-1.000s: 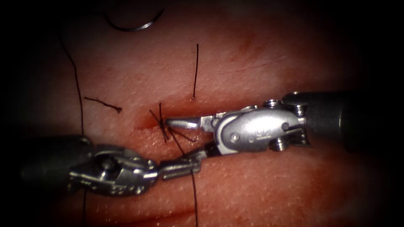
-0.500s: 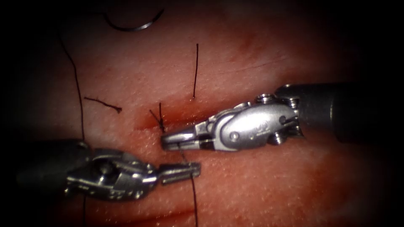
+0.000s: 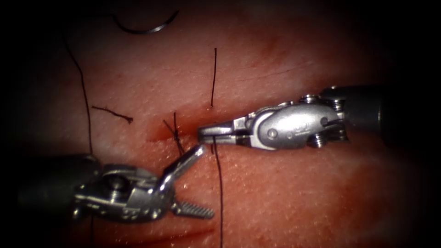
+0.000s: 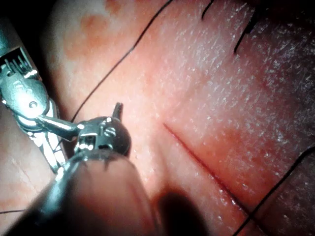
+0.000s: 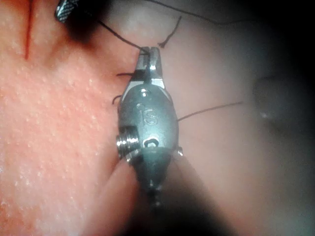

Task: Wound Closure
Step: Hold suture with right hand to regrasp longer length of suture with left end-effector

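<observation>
My right tool (image 3: 203, 134) comes in from the right with its jaws shut on the thread (image 3: 218, 183), which hangs down from them over the tissue (image 3: 285, 197). The same shut jaws (image 5: 149, 56) show thread at their tip in the right wrist view. My left tool (image 3: 204, 181) sits at the lower left with its jaws wide open and holds nothing. A knot (image 3: 176, 134) with short tails sits at the left end of the cut (image 3: 158, 135). The curved needle (image 3: 142, 30) lies free on the tissue at the top left, held by neither tool.
A long thread (image 3: 83, 92) trails from the needle down the left side. A short cut piece (image 3: 112, 112) lies left of the knot. Another strand (image 3: 214, 78) stands up from the tissue above the right jaws. Red fluid stains the cut (image 4: 206, 167).
The right jaws closed on the thread beside the knot, then drew back to the right with it. The left jaws let go of that thread and swung open.
</observation>
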You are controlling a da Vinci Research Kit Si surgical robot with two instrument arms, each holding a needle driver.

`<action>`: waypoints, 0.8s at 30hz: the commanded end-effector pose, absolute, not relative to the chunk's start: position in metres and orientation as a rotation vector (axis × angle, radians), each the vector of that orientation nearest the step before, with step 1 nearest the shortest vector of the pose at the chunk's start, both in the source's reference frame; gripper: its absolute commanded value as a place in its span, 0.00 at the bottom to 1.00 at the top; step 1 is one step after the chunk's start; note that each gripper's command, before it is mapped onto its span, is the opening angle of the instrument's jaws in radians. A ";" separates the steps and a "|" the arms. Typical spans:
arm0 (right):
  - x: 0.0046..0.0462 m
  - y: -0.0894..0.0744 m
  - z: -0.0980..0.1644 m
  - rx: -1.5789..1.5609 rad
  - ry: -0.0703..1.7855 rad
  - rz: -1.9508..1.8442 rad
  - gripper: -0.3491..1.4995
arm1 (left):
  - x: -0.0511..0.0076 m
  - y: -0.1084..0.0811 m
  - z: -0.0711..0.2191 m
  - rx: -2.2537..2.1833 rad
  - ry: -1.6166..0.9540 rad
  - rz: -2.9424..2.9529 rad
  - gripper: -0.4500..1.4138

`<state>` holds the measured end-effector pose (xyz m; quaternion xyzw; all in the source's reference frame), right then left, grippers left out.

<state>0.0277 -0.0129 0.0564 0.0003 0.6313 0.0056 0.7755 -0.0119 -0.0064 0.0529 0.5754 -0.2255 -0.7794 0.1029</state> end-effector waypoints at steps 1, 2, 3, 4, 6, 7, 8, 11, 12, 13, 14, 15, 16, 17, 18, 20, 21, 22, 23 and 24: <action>0.0274 -0.012 0.058 0.002 1.350 0.051 0.00 | -0.0127 -0.006 0.054 1.696 -0.672 -2.290 0.78; 0.0271 -0.012 0.058 0.006 1.338 0.076 0.00 | -0.0129 -0.006 0.054 1.697 -0.673 -2.289 0.76; 0.0267 -0.011 0.059 0.014 1.324 0.115 0.00 | -0.0132 -0.006 0.054 1.698 -0.674 -2.287 0.73; 0.0264 -0.011 0.059 0.017 1.313 0.132 0.00 | -0.0134 -0.006 0.054 1.698 -0.676 -2.285 0.69; 0.0259 -0.011 0.060 0.029 1.298 0.185 0.00 | -0.0139 -0.007 0.054 1.695 -0.681 -2.286 0.63; 0.0256 -0.010 0.060 0.034 1.287 0.205 0.00 | -0.0141 -0.007 0.054 1.693 -0.684 -2.287 0.59; 0.0253 -0.010 0.061 0.040 1.278 0.232 0.00 | -0.0146 -0.007 0.055 1.679 -0.700 -2.279 0.57; 0.0249 -0.010 0.062 0.050 1.268 0.245 0.00 | -0.0149 -0.007 0.056 1.677 -0.704 -2.278 0.53; 0.0248 -0.010 0.062 0.052 1.266 0.251 0.00 | -0.0149 -0.007 0.056 1.677 -0.705 -2.276 0.53; 0.0246 -0.009 0.063 0.062 1.263 0.266 0.00 | -0.0149 -0.007 0.056 1.677 -0.706 -2.275 0.52; 0.0245 -0.009 0.063 0.064 1.262 0.271 0.00 | -0.0150 -0.007 0.057 1.675 -0.704 -2.273 0.50; 0.0245 -0.009 0.063 0.066 1.260 0.277 0.00 | -0.0150 -0.007 0.057 1.670 -0.699 -2.273 0.50; 0.0244 -0.009 0.063 0.072 1.258 0.287 0.00 | -0.0150 -0.007 0.057 1.666 -0.693 -2.272 0.50; 0.0244 -0.009 0.064 0.081 1.259 0.297 0.00 | -0.0150 -0.007 0.057 1.659 -0.685 -2.272 0.50; 0.0243 -0.009 0.064 0.085 1.260 0.301 0.00 | -0.0151 -0.007 0.058 1.655 -0.671 -2.266 0.50; 0.0243 -0.009 0.064 0.088 1.257 0.308 0.00 | -0.0151 -0.008 0.058 1.652 -0.663 -2.258 0.50; 0.0243 -0.009 0.064 0.087 1.256 0.309 0.00 | -0.0151 -0.008 0.058 1.649 -0.661 -2.256 0.50; 0.0242 -0.008 0.064 0.088 1.257 0.308 0.00 | -0.0150 -0.008 0.058 1.647 -0.654 -2.252 0.50; 0.0242 -0.008 0.064 0.087 1.256 0.310 0.00 | -0.0149 -0.008 0.058 1.647 -0.650 -2.247 0.50; 0.0242 -0.008 0.064 0.086 1.255 0.310 0.00 | -0.0147 -0.009 0.058 1.644 -0.639 -2.242 0.48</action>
